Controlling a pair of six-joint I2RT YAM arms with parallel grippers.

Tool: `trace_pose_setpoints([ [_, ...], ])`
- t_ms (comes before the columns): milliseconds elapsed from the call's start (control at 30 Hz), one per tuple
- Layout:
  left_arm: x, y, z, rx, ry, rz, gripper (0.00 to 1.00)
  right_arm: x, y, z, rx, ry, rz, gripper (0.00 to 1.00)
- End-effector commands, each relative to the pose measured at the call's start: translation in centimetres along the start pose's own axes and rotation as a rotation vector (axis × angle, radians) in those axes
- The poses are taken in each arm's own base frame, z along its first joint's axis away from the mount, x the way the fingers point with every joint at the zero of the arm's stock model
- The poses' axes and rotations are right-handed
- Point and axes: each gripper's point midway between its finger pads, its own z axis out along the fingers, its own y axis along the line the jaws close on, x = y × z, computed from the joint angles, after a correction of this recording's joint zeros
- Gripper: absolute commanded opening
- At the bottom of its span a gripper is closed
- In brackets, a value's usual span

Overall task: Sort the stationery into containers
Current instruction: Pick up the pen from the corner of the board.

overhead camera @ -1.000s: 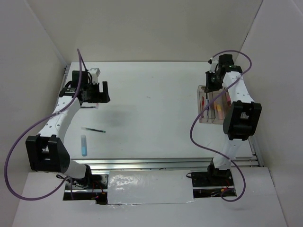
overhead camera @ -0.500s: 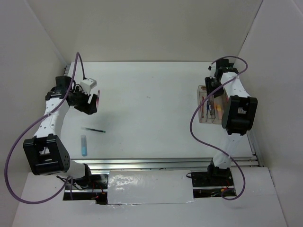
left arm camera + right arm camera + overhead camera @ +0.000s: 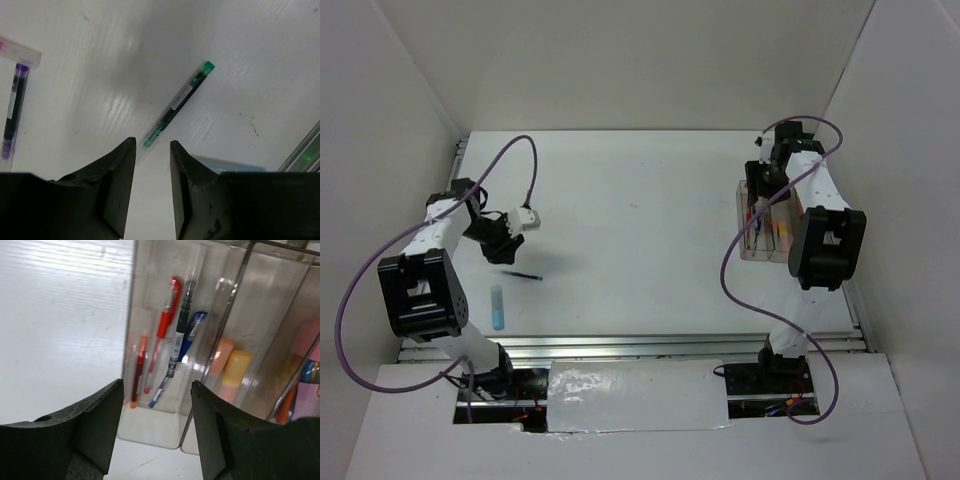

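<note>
Green pen (image 3: 177, 102): loose on tabletop (image 3: 250, 45), left side, well apart from containers (image 3: 150, 432) at right. Light, stiff, slick, likely rolls; pinch mid-barrel, across length. Left claw (image 3: 151, 150) narrowly apart, empty, at pen's tip. Right claw (image 3: 157, 387) apart, empty, over containers.

Table (image 3: 640, 190): white, matte, faintly scuffed.
Back wall (image 3: 640, 60), left wall (image 3: 370, 150), right wall (image 3: 910, 150): 3 plain white panels boxing the table.
Metal rail (image 3: 650, 346): along the near edge.
Crinkled silvery sheet (image 3: 635, 395): just below the rail.
Light: soft, even; weak shadows.
</note>
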Motion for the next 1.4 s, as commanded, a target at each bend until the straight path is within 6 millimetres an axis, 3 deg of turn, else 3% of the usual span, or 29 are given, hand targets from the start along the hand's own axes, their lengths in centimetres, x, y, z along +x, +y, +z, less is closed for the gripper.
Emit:
trace_pose_setpoints([
  [0,-0.7,-1.9,1.7,0.069,-0.015,0.155,0.45,-2.1,3.0,-5.3,-0.083,-0.108,-0.017,0.63],
  [233,-0.1,-2.7,5.0,0.112,0.025,0.196,0.45,-2.5,5.5,-8.1,-0.148,-0.15,-0.051,0.64],
  [567,0.7,-2.5,7.4,0.145,0.071,0.219,0.46,-2.4,6.4,-8.9,-0.183,-0.147,-0.059,0.64],
  [767,1.5,-4.3,8.6,0.215,0.106,0.264,0.43,-2.5,6.5,-9.2,-0.19,-0.149,-0.067,0.64],
  [1033,3.3,-7.5,10.7,0.286,0.177,0.335,0.3,-2.5,6.8,-9.6,-0.206,-0.153,-0.079,0.63],
  [1200,2.2,-7.7,10.9,0.276,0.182,0.4,0.11,-2.6,7.1,-10.3,-0.219,-0.169,-0.092,0.63],
  [1300,0.2,-7.8,10.6,0.259,0.165,0.451,0.06,-2.7,7.5,-11.0,-0.243,-0.18,-0.103,0.62],
  [1367,-2.4,-7.6,9.7,0.214,0.13,0.505,0.04,-2.7,8.1,-11.7,-0.271,-0.192,-0.114,0.62],
])
